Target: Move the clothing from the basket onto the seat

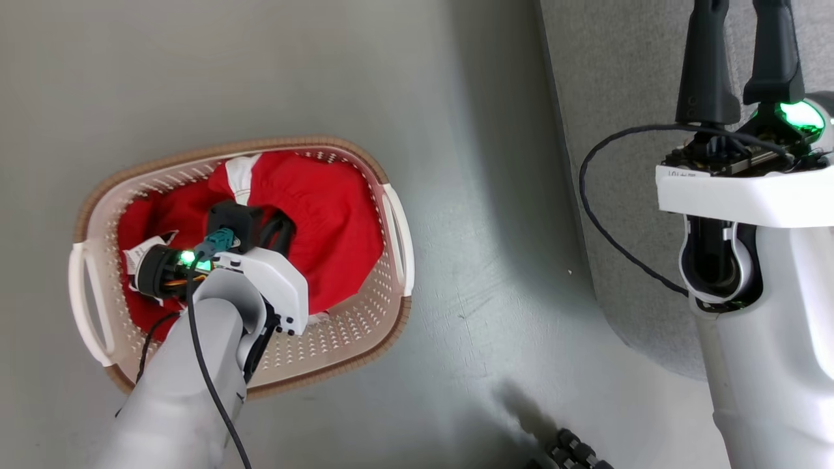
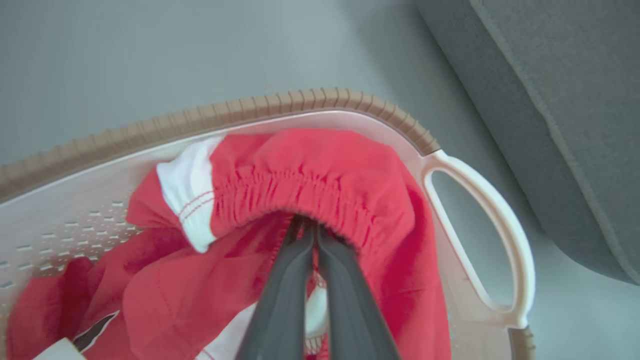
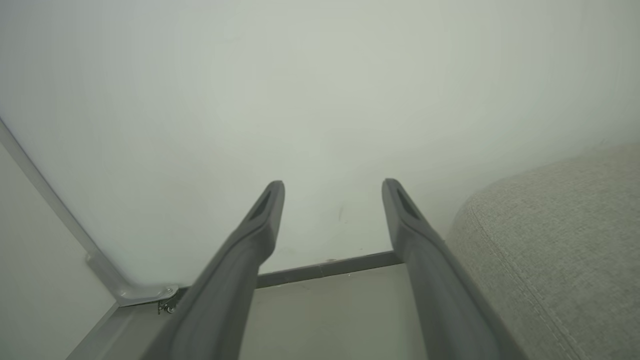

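The cream basket [image 1: 260, 144] with a brown rim stands on the floor at the left, with red clothing [image 1: 332, 221] piled inside. My left arm reaches down into it. In the left wrist view my left gripper [image 2: 309, 222] is shut, its tips tucked under the gathered red waistband of the clothing [image 2: 350, 170], which arches over them inside the basket [image 2: 300, 100]. The grey seat [image 1: 625, 130] lies to the right of the basket. My right gripper [image 1: 739, 39] is open and holds nothing, hovering over the seat's edge. The right wrist view shows the same gripper [image 3: 333, 187] beside the seat [image 3: 560, 250].
Bare grey floor [image 1: 482, 260] separates the basket from the seat [image 2: 575, 100]. The basket's white side handle [image 2: 500, 225] faces the seat. A pale wall with a dark baseboard [image 3: 325, 270] and a metal frame [image 3: 100, 260] lies ahead of the right gripper. Black parts [image 1: 573, 453] sit at the bottom edge.
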Available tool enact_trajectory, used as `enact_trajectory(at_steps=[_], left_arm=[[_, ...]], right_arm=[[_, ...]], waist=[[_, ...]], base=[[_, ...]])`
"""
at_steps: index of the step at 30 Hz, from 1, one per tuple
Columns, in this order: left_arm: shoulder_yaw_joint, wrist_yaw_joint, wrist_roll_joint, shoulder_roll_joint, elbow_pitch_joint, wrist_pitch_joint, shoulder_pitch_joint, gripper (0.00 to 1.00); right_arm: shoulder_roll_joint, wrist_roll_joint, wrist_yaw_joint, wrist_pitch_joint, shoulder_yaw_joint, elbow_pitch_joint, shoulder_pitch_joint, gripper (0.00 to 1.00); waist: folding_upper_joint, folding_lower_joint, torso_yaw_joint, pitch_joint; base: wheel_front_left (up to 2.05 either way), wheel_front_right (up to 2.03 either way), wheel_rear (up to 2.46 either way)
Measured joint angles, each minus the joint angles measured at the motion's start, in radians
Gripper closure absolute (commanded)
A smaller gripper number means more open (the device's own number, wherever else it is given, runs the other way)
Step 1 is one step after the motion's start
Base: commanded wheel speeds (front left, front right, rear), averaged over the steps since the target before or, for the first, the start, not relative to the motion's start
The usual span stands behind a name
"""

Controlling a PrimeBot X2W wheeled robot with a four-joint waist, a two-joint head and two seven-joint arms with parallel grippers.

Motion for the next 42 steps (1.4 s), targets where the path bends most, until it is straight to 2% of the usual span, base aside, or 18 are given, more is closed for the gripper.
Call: enact_trajectory(at_steps=[12,42], left_arm=[[-0.013,0.0,-0.044,0.001,-0.073,-0.004,0.063,1.0],[0.003,0.0,-0.07,0.03,-0.479,-0.004,0.233,1.0]], right_arm=[[0.0,-0.048,0.0,-0.001,-0.004,0.025,0.044,0.0],[-0.042,-0.072,0.0,-0.001,-0.016,0.086,0.183,0.0]], waist=[[0.0,0.0,0.031,-0.091],[0.0,-0.0001,0.119,-0.334]], base=[[0.0,0.0,0.0],[0.0,0.0,0.0]])
